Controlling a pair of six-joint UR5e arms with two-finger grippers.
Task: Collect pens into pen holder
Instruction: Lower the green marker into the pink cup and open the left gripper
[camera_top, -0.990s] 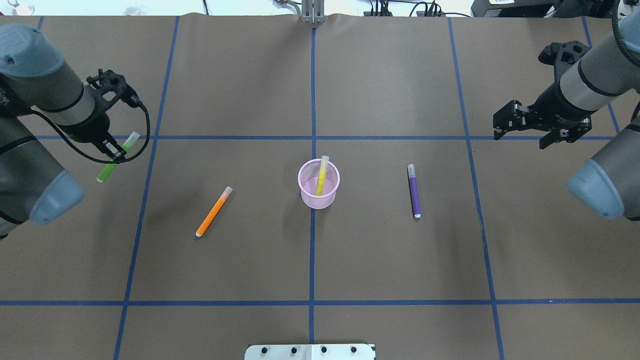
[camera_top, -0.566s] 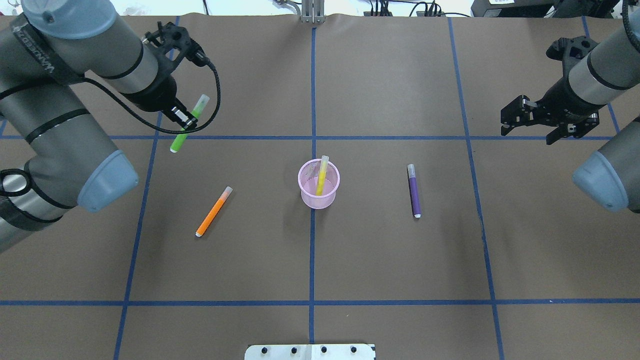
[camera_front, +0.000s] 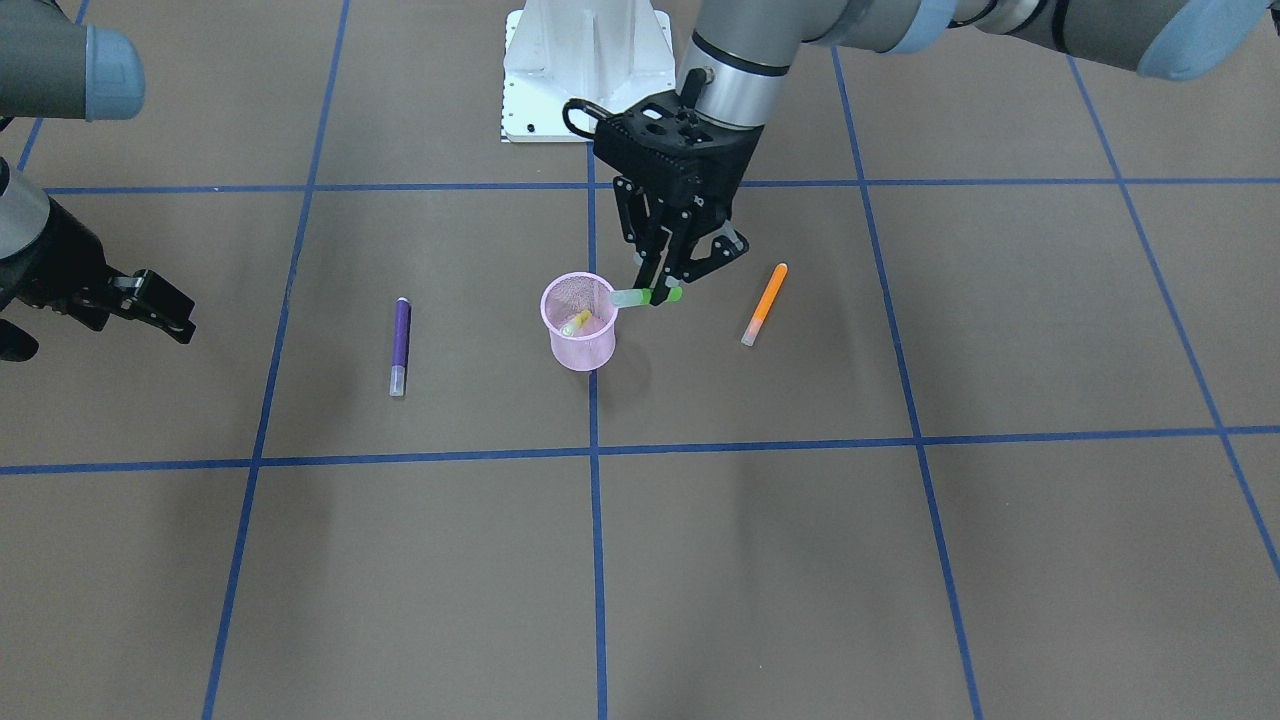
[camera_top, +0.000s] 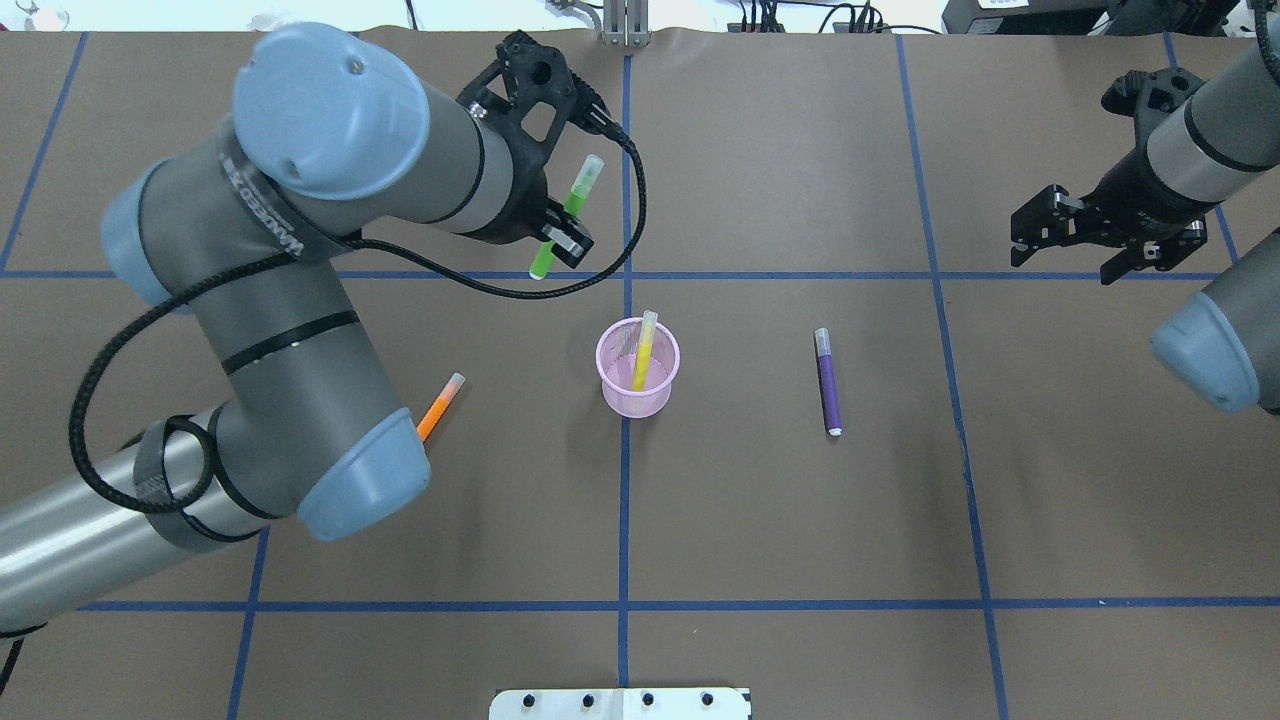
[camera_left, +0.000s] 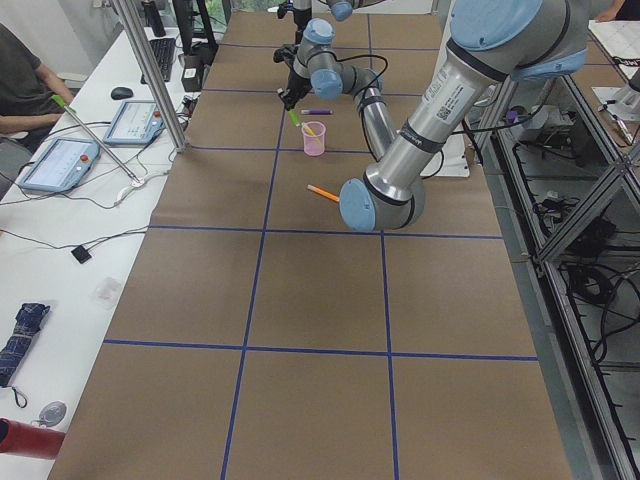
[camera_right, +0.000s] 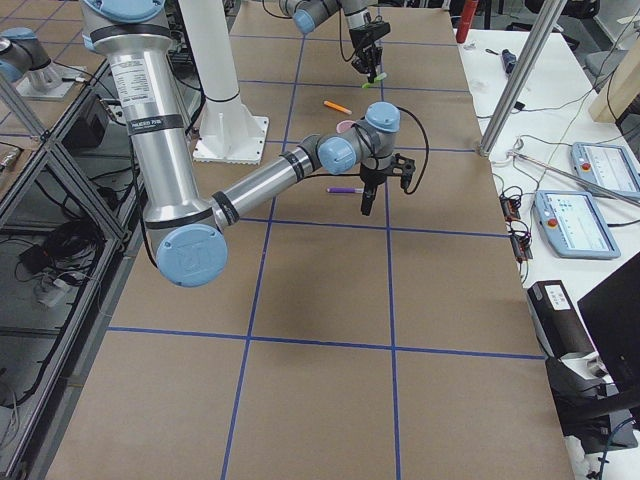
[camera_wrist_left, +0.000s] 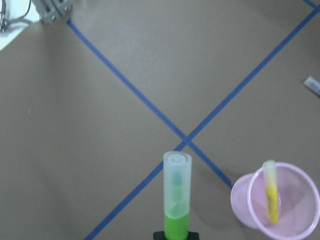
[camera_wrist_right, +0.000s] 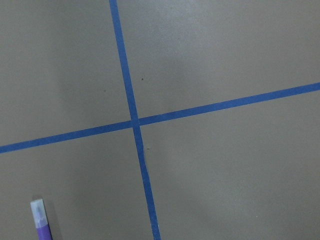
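Observation:
The pink mesh pen holder (camera_top: 640, 403) stands at the table's centre with a yellow pen (camera_top: 643, 355) leaning inside; both show in the front view (camera_front: 580, 350) (camera_front: 577, 322). My left gripper (camera_top: 558, 238) is shut on a green pen (camera_top: 570, 205), held in the air just beyond and left of the holder. In the front view the green pen's (camera_front: 640, 296) pale cap reaches the holder's rim. An orange pen (camera_top: 443, 397) lies left of the holder, partly hidden under my left arm. A purple pen (camera_top: 827, 385) lies to the holder's right. My right gripper (camera_top: 1060, 262) is open and empty at the far right.
Blue tape lines grid the brown table. A white base plate (camera_front: 585, 70) sits at the robot's edge. A metal bracket (camera_top: 623, 25) stands at the far edge. My left arm's elbow (camera_top: 360, 480) hangs over the left-centre of the table.
My left arm has swung right from the far left, carrying the green pen towards the pen holder. My right gripper has drifted slightly right. The lying pens have not moved.

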